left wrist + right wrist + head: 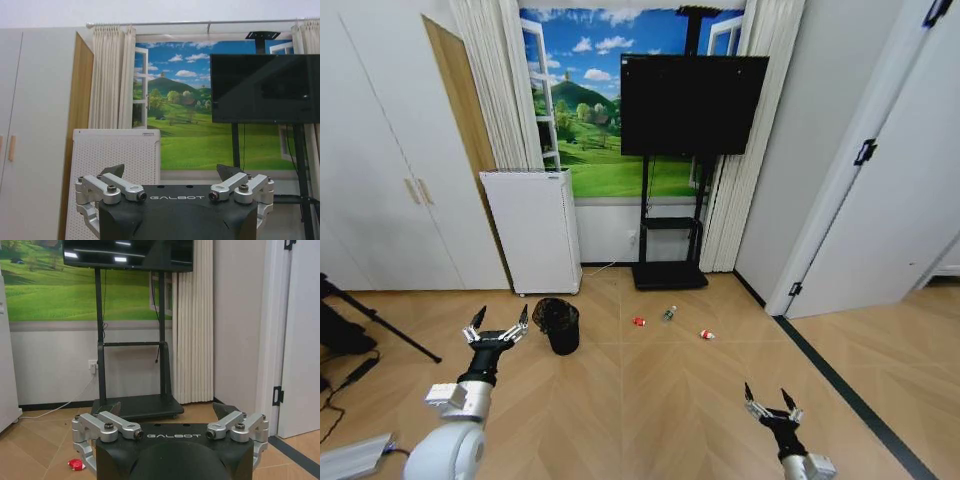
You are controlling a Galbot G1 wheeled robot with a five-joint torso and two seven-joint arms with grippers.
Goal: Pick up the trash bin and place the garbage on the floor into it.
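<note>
Trash bin stands lower-centre left on floor, garbage scattered right of it; left gripper jaws open beside bin, right gripper open lower right.

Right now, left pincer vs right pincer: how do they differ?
The left pincer is raised and extended, close beside the trash bin; the right pincer sits low, apart from the packets. Nearest the right pincer is the packet. Both are open and empty.
</note>
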